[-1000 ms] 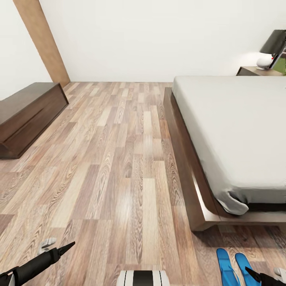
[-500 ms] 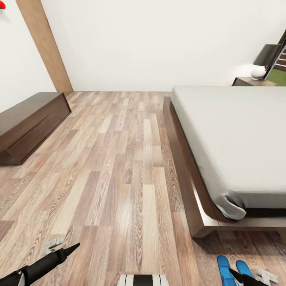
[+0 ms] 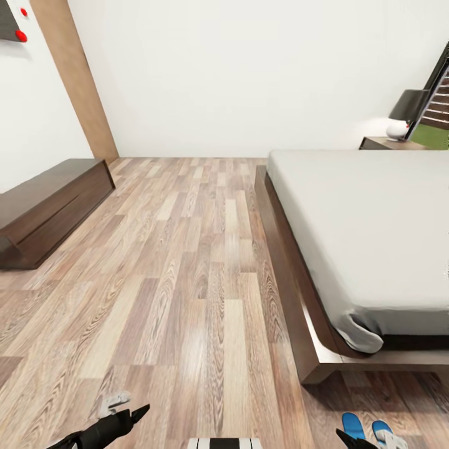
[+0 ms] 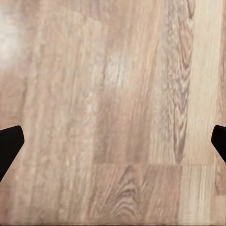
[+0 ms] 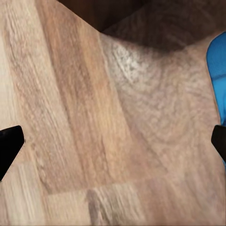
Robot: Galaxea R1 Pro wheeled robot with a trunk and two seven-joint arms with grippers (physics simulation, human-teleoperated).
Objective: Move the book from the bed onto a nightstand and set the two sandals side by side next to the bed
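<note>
Head view: bedroom with white walls and wood-plank floor (image 3: 187, 262). At right, the bed (image 3: 374, 249), dark frame and pale grey mattress, nothing lying on the part in sight. Beyond its far corner, a nightstand (image 3: 380, 143) carrying a dark-shaded lamp (image 3: 408, 109), beside a slice of window. At far left, a long low dark cabinet (image 3: 50, 209) against the wall. At the bottom edge right, just off the bed's foot corner, tips of the two blue sandals (image 3: 368, 429) side by side on the floor. Left arm tip (image 3: 118, 424) low at left, right arm tip (image 3: 358, 441) close by the sandals.

Left wrist view: left gripper (image 4: 113, 143) over bare planks, fingers (image 4: 8, 143) spread wide, holding nothing.

Right wrist view: right gripper (image 5: 113, 143) likewise spread and empty above the floor; one blue sandal (image 5: 217, 70) at the frame's edge, dark bed frame (image 5: 108, 12) beyond.
</note>
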